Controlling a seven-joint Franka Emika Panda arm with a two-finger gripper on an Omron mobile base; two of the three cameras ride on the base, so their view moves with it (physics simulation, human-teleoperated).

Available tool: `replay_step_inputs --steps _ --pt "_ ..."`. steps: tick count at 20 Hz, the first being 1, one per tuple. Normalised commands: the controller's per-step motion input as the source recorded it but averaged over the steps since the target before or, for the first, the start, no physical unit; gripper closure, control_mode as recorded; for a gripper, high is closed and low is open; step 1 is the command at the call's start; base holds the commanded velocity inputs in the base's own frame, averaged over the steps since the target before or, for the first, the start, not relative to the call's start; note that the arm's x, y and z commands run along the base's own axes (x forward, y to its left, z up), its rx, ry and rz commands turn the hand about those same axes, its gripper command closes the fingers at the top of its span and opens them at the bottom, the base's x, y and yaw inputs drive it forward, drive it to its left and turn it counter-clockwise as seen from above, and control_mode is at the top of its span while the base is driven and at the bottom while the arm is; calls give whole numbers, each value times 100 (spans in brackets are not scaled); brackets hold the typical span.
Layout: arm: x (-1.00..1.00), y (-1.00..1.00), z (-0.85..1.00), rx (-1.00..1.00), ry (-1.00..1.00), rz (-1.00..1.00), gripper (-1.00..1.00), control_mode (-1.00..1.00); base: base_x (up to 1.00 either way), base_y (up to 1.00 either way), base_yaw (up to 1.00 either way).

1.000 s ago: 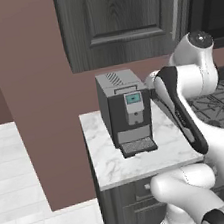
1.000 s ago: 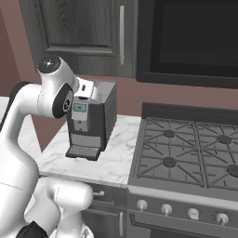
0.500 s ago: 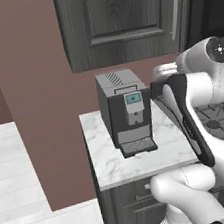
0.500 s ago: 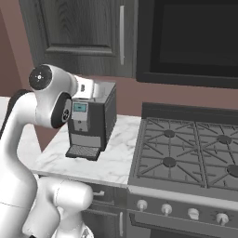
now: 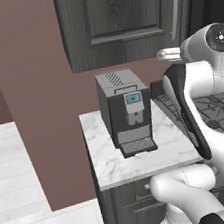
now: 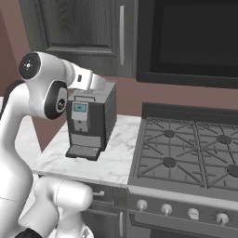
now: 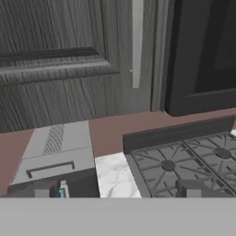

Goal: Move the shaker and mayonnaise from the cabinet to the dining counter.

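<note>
Left base: we see cabinet (image 5: 121, 22) shut above coffee machine (image 5: 126, 112) on worktop (image 5: 135, 153) | Right base: arm hides machine's top; stove (image 6: 186, 148) beside | Hand: gripper (image 7: 115, 190) spread wide, holding nothing, handle (image 7: 137, 41) ahead, fingertips (image 7: 41, 190) partly cut off

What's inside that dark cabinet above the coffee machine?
Nothing inside can be seen: the cabinet door is shut, its silver bar handle untouched. Only the panelled front shows, so whatever stands inside stays hidden.
</note>
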Motion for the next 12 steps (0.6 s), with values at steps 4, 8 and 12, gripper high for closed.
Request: replay_step_inputs --steps 4,8,12 --pt "-13 -5 27 5 0 -1 -100 -100 0 0 0" --pt "-12 -3 20 6 0 0 -100 -100 0 0 0" --pt "-10 -6 19 8 -2 0 -100 -100 0 0 0"
